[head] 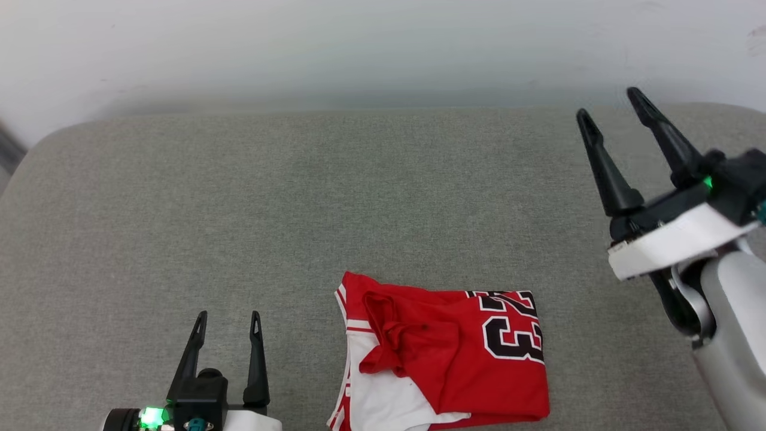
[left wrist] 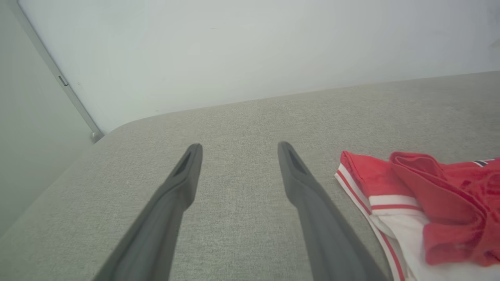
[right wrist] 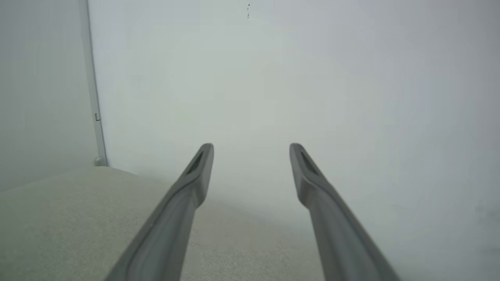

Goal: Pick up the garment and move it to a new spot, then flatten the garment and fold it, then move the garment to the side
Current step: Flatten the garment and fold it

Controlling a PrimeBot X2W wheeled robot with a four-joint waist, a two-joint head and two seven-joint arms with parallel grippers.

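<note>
The garment [head: 455,353] lies folded into a compact red rectangle near the front edge of the grey cushioned surface [head: 299,197], its black-and-white number 23 facing up and a white sleeve panel at its lower left. My left gripper [head: 228,314] stands open low at the front left, apart from the garment, with nothing between its fingers. In the left wrist view the garment [left wrist: 429,207] lies to the right of that gripper [left wrist: 239,145]. My right gripper [head: 607,103] hangs open, raised at the far right, well clear of the garment, and empty [right wrist: 250,145].
A pale wall [head: 383,48] runs behind the grey surface. The surface's rounded back-left corner [head: 54,137] drops off toward a wall seam [left wrist: 66,88]. Bare grey fabric stretches left and behind the garment.
</note>
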